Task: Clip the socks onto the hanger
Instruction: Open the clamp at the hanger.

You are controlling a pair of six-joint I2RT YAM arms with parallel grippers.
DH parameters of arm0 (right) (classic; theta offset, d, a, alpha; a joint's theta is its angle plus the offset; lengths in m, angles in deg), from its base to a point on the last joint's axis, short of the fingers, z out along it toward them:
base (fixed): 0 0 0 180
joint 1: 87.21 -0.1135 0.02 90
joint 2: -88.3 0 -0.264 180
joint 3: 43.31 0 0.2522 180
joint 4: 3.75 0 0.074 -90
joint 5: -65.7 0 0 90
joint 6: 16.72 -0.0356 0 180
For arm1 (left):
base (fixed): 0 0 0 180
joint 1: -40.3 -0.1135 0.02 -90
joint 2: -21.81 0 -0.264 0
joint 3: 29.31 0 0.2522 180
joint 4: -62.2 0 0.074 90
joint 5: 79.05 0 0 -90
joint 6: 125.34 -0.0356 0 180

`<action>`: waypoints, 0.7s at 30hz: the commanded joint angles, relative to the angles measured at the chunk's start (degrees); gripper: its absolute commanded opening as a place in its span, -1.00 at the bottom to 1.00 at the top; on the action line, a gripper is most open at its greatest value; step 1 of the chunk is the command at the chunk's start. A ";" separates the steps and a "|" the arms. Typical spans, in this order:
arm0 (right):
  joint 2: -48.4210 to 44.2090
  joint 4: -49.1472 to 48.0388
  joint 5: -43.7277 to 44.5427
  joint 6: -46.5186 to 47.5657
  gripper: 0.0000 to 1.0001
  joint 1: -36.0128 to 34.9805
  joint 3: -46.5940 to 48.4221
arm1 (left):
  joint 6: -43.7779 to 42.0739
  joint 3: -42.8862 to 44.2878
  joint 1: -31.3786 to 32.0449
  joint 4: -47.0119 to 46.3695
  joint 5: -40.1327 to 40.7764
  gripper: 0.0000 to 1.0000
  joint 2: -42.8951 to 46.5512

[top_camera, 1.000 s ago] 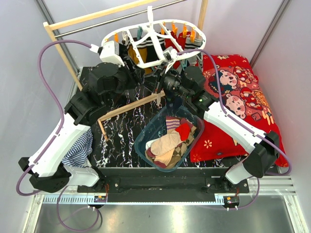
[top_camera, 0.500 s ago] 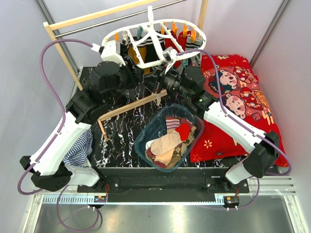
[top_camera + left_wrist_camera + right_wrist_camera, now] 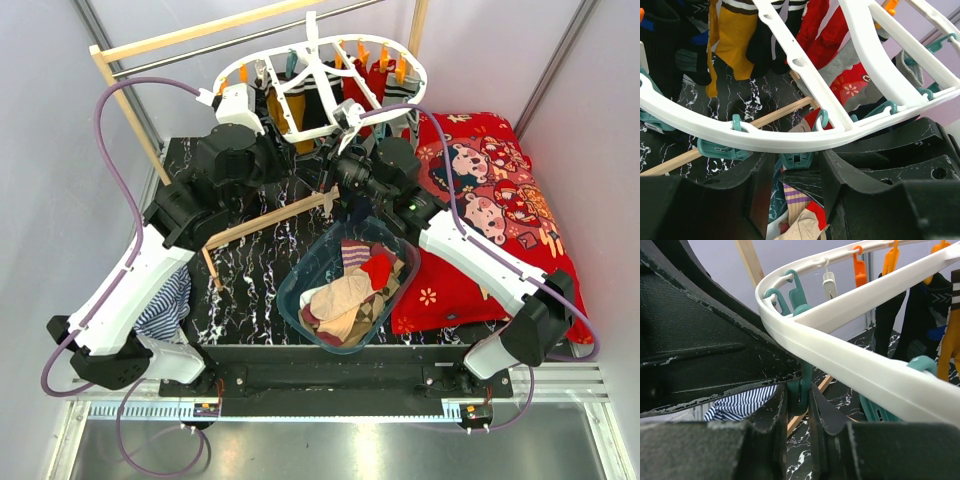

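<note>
Hanger (image 3: 810,75): white moulded-plastic oval w/ spokes, at 12 o'clock of table, by wooden rack (image 3: 190,35). Knit socks (image 3: 732,45), mustard, black and red, hang from it; more are heaped in a clear bluish tub (image 3: 290,290) at 6 o'clock. L gripper (image 3: 792,170): jaws part-open either side of teal clip A (image 3: 796,160), contact unclear. R gripper (image 3: 799,400): pinched tight on teal clip A under the rim. Table (image 3: 250,270): black w/ white veining. Red print cushion (image 3: 480,180) at 3 o'clock. Walls pale.

Left arm (image 3: 140,270) and right arm (image 3: 480,255) reach forward and up, wrists near each other.
Left gripper (image 3: 795,167) jaws stand partly apart; right gripper (image 3: 799,390) jaws nearly closed, pinching a teal clip (image 3: 801,371).
</note>
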State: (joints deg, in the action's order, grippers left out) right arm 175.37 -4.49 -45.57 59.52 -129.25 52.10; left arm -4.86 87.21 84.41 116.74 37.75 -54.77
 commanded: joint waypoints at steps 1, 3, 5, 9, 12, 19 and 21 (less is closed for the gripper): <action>-0.23 2.28 0.10 2.77 -1.00 -2.08 0.62 | -0.77 2.62 0.00 -4.12 0.26 -0.17 -0.68; -0.14 2.81 0.27 3.30 -1.00 -2.34 0.88 | -1.03 2.53 0.00 -4.12 0.79 -0.19 -1.03; -0.41 2.99 0.45 3.47 -0.98 -2.52 1.06 | -1.21 2.53 0.00 -4.12 0.88 -0.28 -1.21; -1.37 4.56 1.50 3.30 -0.59 -2.69 1.23 | -1.83 2.45 0.00 -4.30 1.23 -0.51 -1.30; -2.78 7.28 1.41 3.65 -0.25 -2.69 1.50 | -2.27 1.92 0.00 -4.74 1.58 -0.67 -0.86; -9.88 16.41 2.55 3.57 0.18 -2.69 -1.48 | -2.88 -0.89 0.00 -6.85 1.93 -0.84 0.90; -12.00 20.64 4.57 3.04 0.27 -2.69 -3.50 | -3.23 -1.42 0.00 -7.55 2.02 -0.87 1.16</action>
State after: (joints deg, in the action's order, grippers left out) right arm 169.86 8.89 -43.21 62.62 -131.48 50.61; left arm -6.59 86.66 84.41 113.83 38.63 -55.49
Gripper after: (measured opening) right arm 0.613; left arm 0.274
